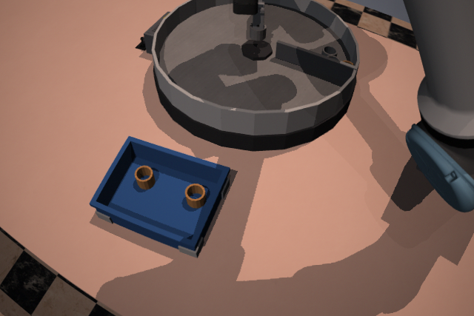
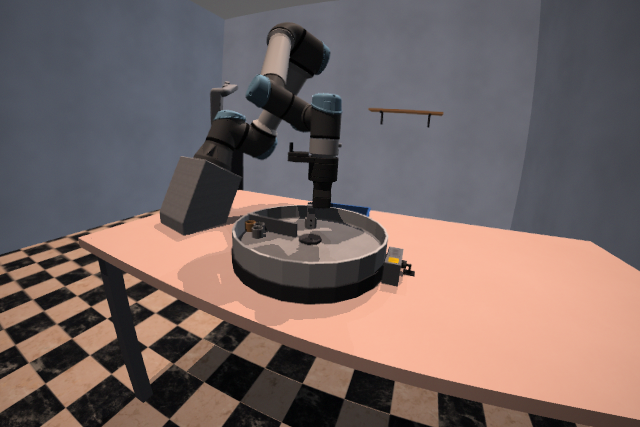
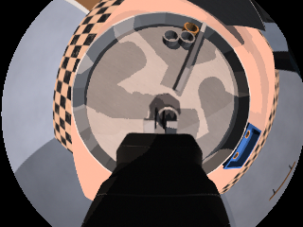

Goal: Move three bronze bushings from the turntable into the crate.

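Note:
My gripper (image 1: 257, 28) (image 2: 310, 221) (image 3: 159, 113) is shut on a grey bushing (image 1: 257, 33) (image 3: 168, 114) and holds it over the turntable (image 1: 229, 121) (image 2: 310, 272) (image 3: 80, 95), near the hub. On the turntable, beside the divider, are one bronze bushing (image 1: 347, 62) (image 2: 250, 226) (image 3: 191, 27) and two grey bushings (image 3: 170, 39) (image 3: 187, 40), close together. The divider partly hides them in the top view. The blue crate (image 1: 175, 158) (image 2: 351, 209) (image 3: 242, 147) holds two upright bronze bushings (image 1: 144, 177) (image 1: 195, 195), well apart.
The divider (image 1: 313, 63) (image 2: 279, 224) (image 3: 189, 59) runs from near the dark hub (image 1: 256, 49) (image 2: 310, 239) to the raised rim. A grey box (image 1: 152, 34) (image 2: 392, 269) sits against the outside of the turntable. The robot's arm stands at the right in the top view.

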Controlling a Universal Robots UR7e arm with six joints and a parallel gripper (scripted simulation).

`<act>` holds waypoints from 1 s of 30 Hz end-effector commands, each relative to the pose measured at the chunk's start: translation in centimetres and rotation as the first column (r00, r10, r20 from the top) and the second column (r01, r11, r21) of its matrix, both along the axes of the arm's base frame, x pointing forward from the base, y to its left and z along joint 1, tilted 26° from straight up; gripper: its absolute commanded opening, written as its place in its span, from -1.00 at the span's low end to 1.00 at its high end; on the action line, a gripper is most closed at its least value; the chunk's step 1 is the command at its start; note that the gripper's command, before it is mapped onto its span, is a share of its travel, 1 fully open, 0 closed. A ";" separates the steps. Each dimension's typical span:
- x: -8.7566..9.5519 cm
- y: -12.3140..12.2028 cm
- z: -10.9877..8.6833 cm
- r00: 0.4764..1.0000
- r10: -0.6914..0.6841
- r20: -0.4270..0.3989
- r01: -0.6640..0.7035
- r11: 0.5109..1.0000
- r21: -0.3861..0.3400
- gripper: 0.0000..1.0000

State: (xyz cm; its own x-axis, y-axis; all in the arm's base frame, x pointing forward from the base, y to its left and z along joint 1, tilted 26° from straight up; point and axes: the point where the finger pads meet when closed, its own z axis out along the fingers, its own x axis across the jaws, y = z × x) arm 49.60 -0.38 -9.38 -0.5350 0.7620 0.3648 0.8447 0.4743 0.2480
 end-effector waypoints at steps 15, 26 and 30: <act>0.1 1.2 -2.5 1.000 -0.001 0.001 0.001 1.000 -0.001 -1.00; 0.1 1.3 -2.8 1.000 -0.001 0.002 0.001 1.000 -0.001 -1.00; 0.1 1.3 -2.8 1.000 -0.001 0.002 0.001 1.000 -0.001 -1.00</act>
State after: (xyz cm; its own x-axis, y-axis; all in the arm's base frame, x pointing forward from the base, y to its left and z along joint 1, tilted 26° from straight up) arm 49.69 1.00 -12.18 -0.5349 0.7622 0.3647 0.8448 0.4741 0.2481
